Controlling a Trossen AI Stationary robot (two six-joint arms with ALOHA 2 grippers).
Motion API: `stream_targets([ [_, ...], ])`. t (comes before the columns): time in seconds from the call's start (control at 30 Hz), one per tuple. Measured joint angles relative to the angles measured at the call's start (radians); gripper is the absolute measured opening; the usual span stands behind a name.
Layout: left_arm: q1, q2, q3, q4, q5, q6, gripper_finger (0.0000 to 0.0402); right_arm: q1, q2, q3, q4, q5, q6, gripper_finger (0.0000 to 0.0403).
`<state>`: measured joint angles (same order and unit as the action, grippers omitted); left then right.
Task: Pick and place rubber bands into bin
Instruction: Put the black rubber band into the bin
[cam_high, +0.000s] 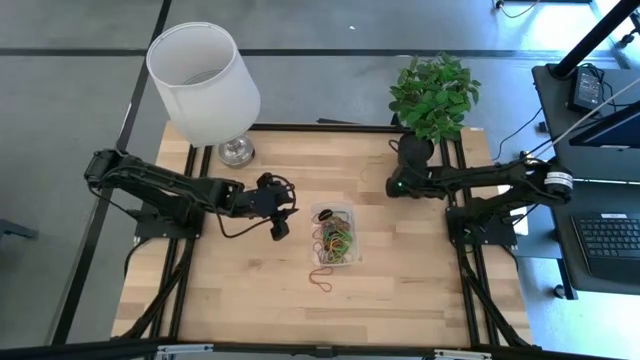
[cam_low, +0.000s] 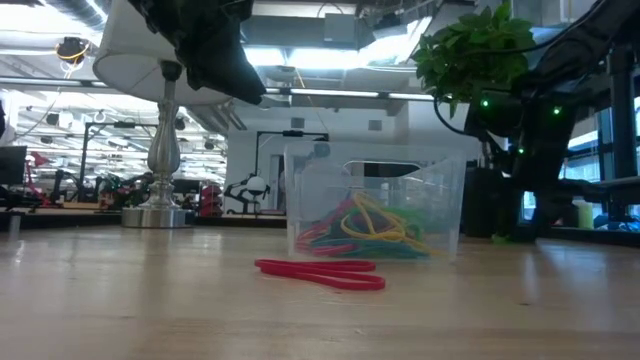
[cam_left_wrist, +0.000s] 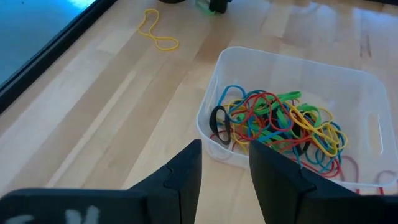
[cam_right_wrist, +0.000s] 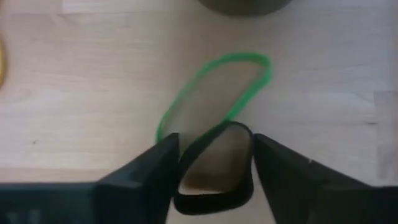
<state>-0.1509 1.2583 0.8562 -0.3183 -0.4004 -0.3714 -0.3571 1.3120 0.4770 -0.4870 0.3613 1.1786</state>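
Nearest the front edge: one red rubber band (cam_low: 320, 273), flat on the wood, just before the bin (cam_low: 300, 190) and outside it. Probably waits to be collected.

Then the bin itself, at the table's middle, open side up, already holding a tangle of rubber bands (cam_left_wrist: 280, 121) in red, green, yellow, blue and black. Stands central, likely so that both arms can reach it.

Just beside the bin, on its left: the left gripper (cam_left_wrist: 225, 149), raised above the table, fingers a little apart, nothing between them. Free wood below and around it; only the bin wall close.

Farther back: the right gripper (cam_right_wrist: 214, 140), low over the table, jaws apart on each side of a black band (cam_right_wrist: 211, 202). Seems placed so for a pinch, not yet closed. A green band (cam_right_wrist: 236, 57) touches or overlaps the black one, so risk of lifting both. Tight here: black plant pot (cam_high: 415, 150) just beyond.

Near there, a yellow band (cam_left_wrist: 155, 34) alone on the wood. At the far-left corner, the lamp (cam_high: 205, 80), well apart from all work.
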Motion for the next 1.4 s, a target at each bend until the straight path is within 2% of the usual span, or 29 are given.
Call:
stream_targets([
  [0.1,0.0,0.0,0.0,0.0,0.0,0.0,0.0127,0.015,-0.006,0.0,0.0,-0.028,0.0,0.016],
  [0.3,0.0,0.0,0.0,0.0,0.0,0.071,0.0127,0.059,-0.007,0.0,-0.006,-0.067,0.0,0.0023],
  [0.33,0.0,0.0,0.0,0.0,0.0,0.08,0.0127,0.069,-0.009,0.001,-0.006,-0.069,0.0,0.0014],
  [0.57,0.0,0.0,0.0,0.0,0.001,0.105,0.0127,0.152,-0.078,0.0,-0.007,-0.138,0.057,0.0009],
  [0.83,0.0,0.0,0.0,0.0,-0.001,0.105,0.0127,0.223,-0.22,0.0,0.019,-0.116,0.067,0.0005],
  [1.0,0.0,0.0,0.0,-0.001,-0.001,0.105,0.0127,0.261,-0.283,0.0,-0.002,-0.035,0.089,0.0004],
  [1.1,0.0,0.0,0.0,0.0,-0.001,0.105,0.0127,0.266,-0.289,-0.001,-0.059,-0.021,0.136,0.0004],
  [1.17,0.0,0.0,0.0,0.0,0.0,0.105,0.0127,0.266,-0.289,-0.001,-0.048,-0.052,0.099,0.0006],
  [1.4,0.0,0.0,0.0,0.0,0.0,0.105,0.0127,0.266,-0.264,0.0,-0.049,-0.059,0.073,0.0021],
])
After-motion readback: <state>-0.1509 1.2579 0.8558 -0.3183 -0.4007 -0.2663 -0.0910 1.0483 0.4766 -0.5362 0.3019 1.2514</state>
